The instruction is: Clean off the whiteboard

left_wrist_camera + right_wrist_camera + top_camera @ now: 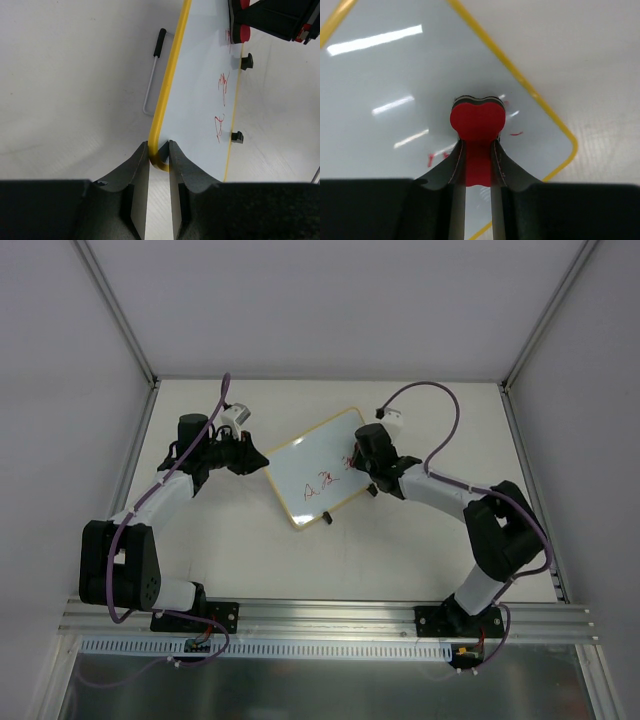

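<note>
The whiteboard (pixel 315 470), white with a pale-yellow frame, lies tilted on the table. Red marks (pixel 326 485) show near its lower right edge, beside two black clip feet (pixel 238 136). My left gripper (pixel 258 460) is shut on the board's left corner; in the left wrist view the yellow frame (pixel 159 155) sits pinched between the jaws. My right gripper (pixel 355 458) is shut on a small red eraser (pixel 477 120) and presses it onto the board's right part, next to red marks (pixel 516 133). The eraser also shows in the left wrist view (pixel 242 33).
A thin wire stand with a black tip (pixel 152 75) lies on the table under the tilted board. Grey walls and metal posts (pixel 120 310) enclose the table on three sides. An aluminium rail (pixel 330 615) runs along the near edge.
</note>
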